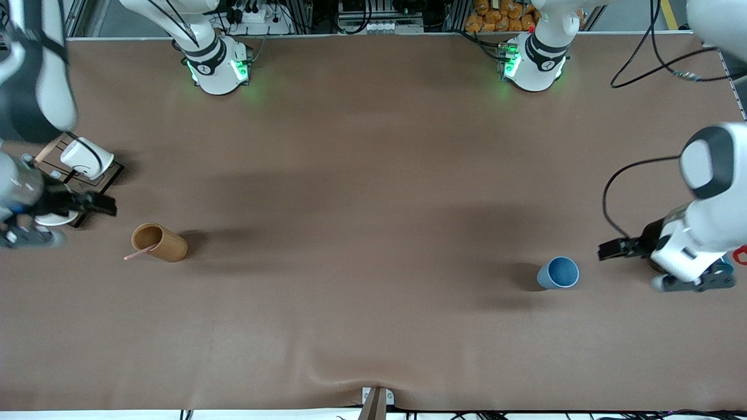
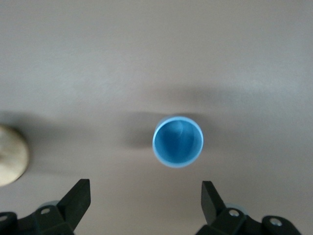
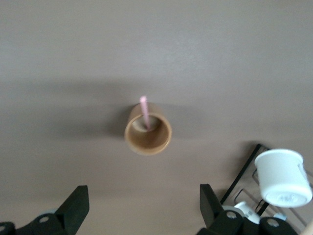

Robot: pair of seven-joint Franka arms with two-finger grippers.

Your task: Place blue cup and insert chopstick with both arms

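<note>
While blue cup [image 1: 558, 273] stands upright, left gripper [image 1: 608, 250] hangs beside it, fingers spread, empty. Right gripper [image 1: 100, 204] likewise spread, empty, near wooden cylinder [image 1: 159, 242] holding chopstick [image 1: 139, 253].

My blue cup [image 1: 558, 273] stood upright on the brown desk [image 1: 373, 233], toward my left arm's end. It was a small, plain light-blue cup with no handle, and its mouth faced up. Nothing was inside it. In my left wrist view the cup [image 2: 178, 141] looked like a bright blue ring.

My chopstick [image 1: 139, 253] was a thin pale pink stick. It leaned in a brown wooden cylinder [image 1: 159, 242], toward my right arm's end, with one end poking out over the rim.
</note>
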